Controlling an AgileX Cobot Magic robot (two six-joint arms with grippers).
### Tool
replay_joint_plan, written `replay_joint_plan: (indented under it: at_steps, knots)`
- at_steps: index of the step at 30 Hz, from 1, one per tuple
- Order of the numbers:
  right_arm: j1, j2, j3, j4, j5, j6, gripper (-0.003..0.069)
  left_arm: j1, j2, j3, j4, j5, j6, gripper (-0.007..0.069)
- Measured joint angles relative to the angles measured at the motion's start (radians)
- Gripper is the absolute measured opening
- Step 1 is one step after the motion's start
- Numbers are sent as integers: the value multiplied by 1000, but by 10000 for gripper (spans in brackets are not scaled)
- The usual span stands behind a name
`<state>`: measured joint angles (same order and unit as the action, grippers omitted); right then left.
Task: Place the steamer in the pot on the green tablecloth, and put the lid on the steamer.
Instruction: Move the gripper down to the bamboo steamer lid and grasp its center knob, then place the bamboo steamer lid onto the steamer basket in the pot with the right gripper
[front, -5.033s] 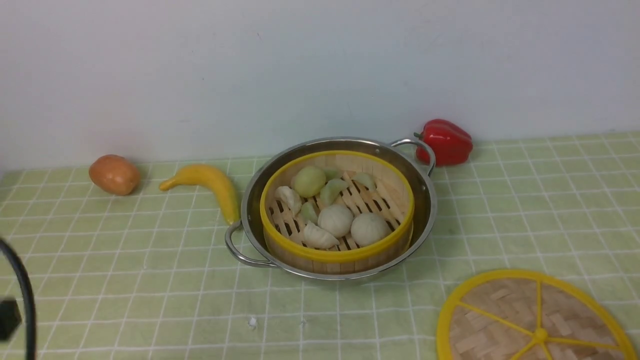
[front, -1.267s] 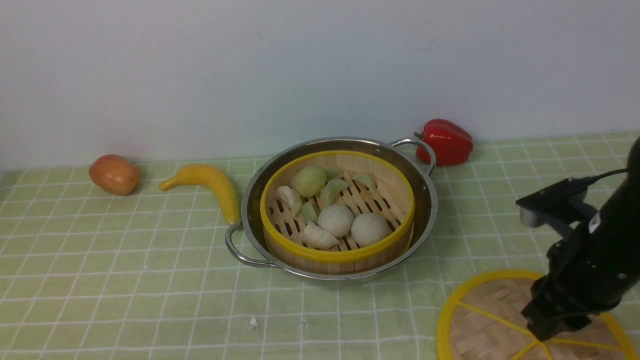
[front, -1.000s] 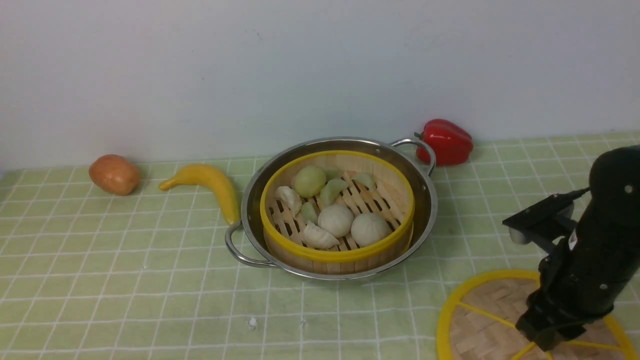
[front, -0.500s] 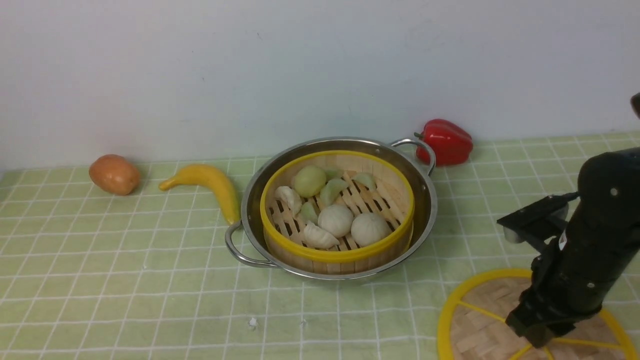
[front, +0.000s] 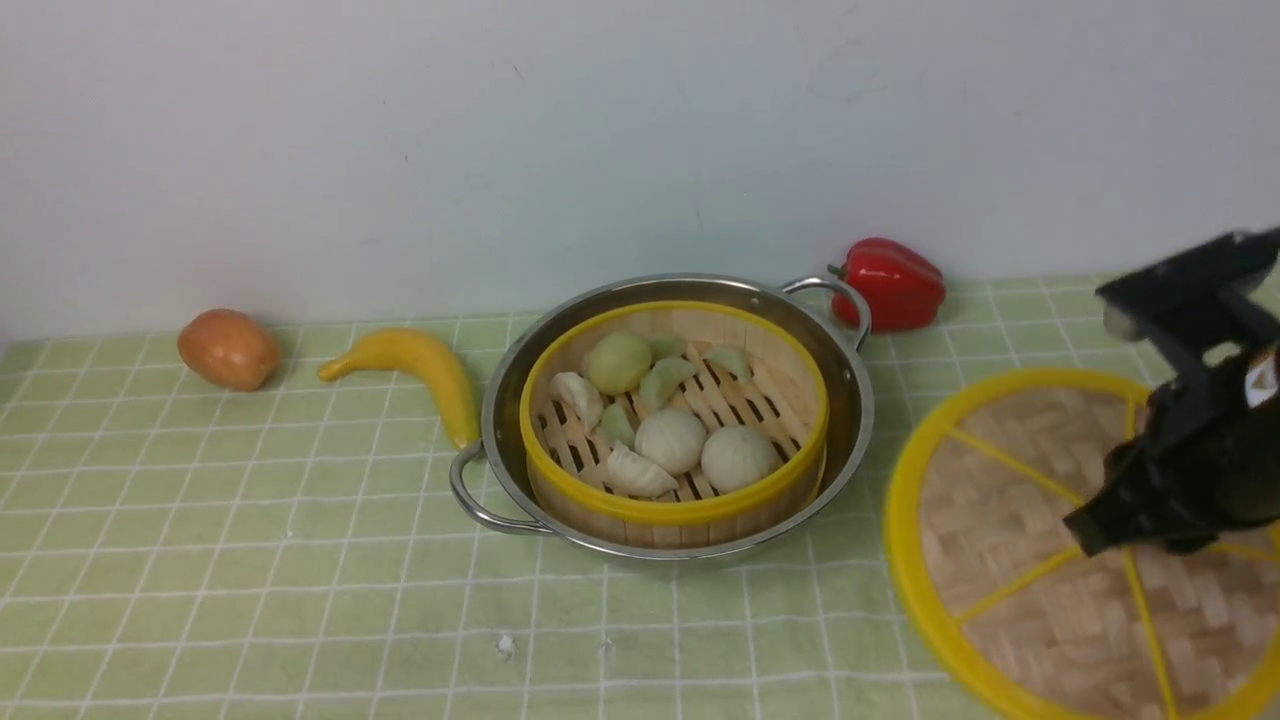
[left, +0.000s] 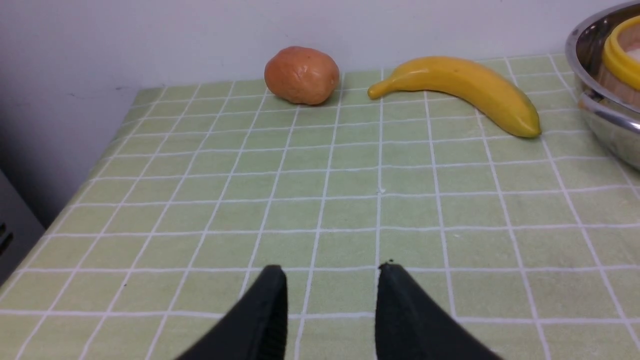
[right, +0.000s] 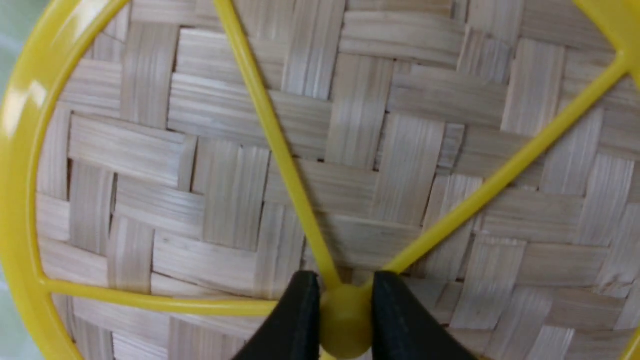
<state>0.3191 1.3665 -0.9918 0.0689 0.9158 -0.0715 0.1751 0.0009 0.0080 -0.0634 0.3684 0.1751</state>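
Observation:
The steamer (front: 675, 420), a yellow-rimmed bamboo basket with toy buns and dumplings, sits inside the steel pot (front: 850, 400) on the green tablecloth (front: 250, 560). My right gripper (right: 345, 295) is shut on the yellow hub of the lid (right: 350, 150). In the front view the lid (front: 1010, 510) hangs tilted above the cloth, right of the pot, under my right gripper (front: 1100, 535). My left gripper (left: 332, 272) is open and empty over bare cloth, left of the pot's edge (left: 600, 115). The left arm is out of the front view.
A red pepper (front: 893, 282) lies behind the pot's right handle by the wall. A banana (front: 420, 365) lies against the pot's left side, also in the left wrist view (left: 460, 90). A potato (front: 229, 347) lies further left. The cloth's left edge (left: 100, 165) drops off.
My right gripper came down onto the lid's hub, closed on it and has lifted the lid off the cloth, tilting it. The left arm has left the front view.

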Motion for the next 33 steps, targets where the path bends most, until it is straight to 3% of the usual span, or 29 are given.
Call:
replay_joint_plan:
  at_steps: [7, 13, 21, 33]
  knots:
    - [122, 80, -205, 208, -57, -297, 147, 0, 0, 0, 0, 0, 0, 243]
    - [208, 317, -471, 197, -76, -326, 147, 0, 0, 0, 0, 0, 0, 243]
    - [218, 592, -757, 179, -38, -327, 147, 0, -1, 0, 0, 0, 0, 243]
    - [218, 679, -856, 154, 48, -319, 147, 0, -1, 0, 0, 0, 0, 243]
